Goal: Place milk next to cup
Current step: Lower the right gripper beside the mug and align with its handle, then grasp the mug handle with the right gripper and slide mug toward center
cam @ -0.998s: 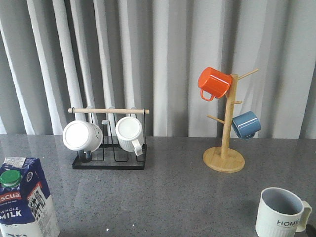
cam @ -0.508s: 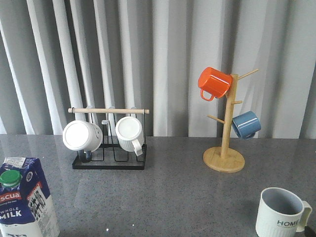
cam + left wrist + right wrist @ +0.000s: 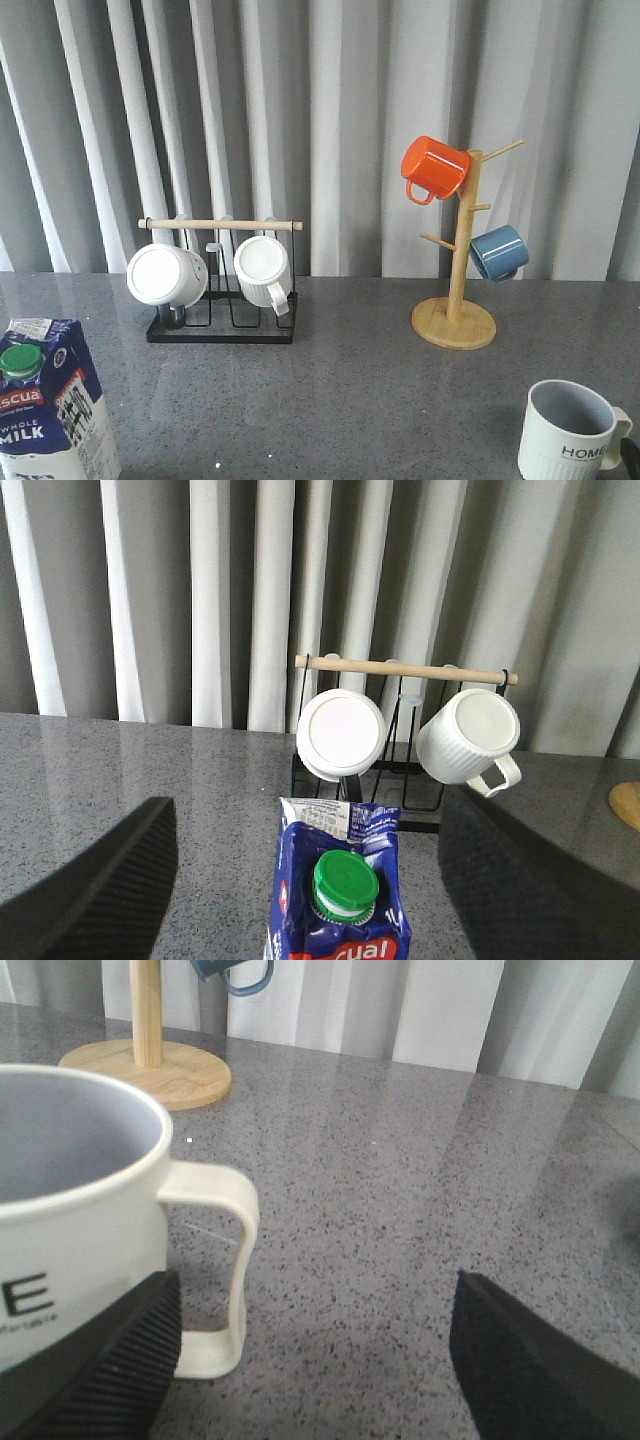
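The milk [image 3: 50,410], a blue-and-white carton with a green cap, stands upright at the table's near left corner. In the left wrist view the milk [image 3: 345,905] sits between the wide-apart fingers of my left gripper [image 3: 315,900], and neither finger touches it. The cup [image 3: 568,432], pale and smooth with "HOME" lettering, stands at the near right. My right gripper [image 3: 315,1370] is open just beside the cup [image 3: 70,1210]. The cup's handle [image 3: 225,1260] lies just inside one finger [image 3: 100,1370]. Nothing is held.
A black wire rack [image 3: 220,325] with a wooden bar holds two white mugs at the back left. A wooden mug tree [image 3: 455,320] with an orange mug [image 3: 433,167] and a blue mug [image 3: 498,252] stands at the back right. Grey curtains hang behind.
The dark tip of my right gripper at the bottom right edge has shifted slightly beside the cup. The milk and the cup have not moved.
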`<state>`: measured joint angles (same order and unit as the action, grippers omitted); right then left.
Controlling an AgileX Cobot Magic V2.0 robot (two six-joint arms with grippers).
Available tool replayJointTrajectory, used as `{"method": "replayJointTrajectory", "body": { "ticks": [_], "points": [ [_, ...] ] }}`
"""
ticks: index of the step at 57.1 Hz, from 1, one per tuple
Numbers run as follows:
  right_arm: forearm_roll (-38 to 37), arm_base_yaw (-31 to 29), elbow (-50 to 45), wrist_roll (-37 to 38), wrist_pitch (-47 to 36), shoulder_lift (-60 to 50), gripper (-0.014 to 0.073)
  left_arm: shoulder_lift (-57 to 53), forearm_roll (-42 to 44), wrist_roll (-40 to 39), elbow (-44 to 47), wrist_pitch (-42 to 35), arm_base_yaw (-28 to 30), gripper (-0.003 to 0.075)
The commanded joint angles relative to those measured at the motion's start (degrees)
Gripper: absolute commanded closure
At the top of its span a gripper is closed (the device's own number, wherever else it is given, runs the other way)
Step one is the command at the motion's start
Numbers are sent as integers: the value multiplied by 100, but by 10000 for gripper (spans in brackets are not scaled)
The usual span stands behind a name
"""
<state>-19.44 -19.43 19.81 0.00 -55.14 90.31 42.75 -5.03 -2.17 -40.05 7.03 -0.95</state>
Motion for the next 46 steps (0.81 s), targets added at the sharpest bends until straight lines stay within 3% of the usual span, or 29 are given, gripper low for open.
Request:
{"method": "replayJointTrajectory", "body": {
  "ticks": [1,34,41,46],
  "points": [
    [-23,-41,229,0,-277,-127,59,-4,-14,-4,-200,-429,-29,186],
    [-327,-41,731,231,-559,820,62,-4,-14,-4,-200,-429,-29,186],
    [-321,-41,882,410,-555,957,128,-4,-14,-4,-200,-429,-29,186],
    [-335,-17,902,619,-558,1030,253,-4,-14,-4,-200,-429,-29,186]
  ]
}}
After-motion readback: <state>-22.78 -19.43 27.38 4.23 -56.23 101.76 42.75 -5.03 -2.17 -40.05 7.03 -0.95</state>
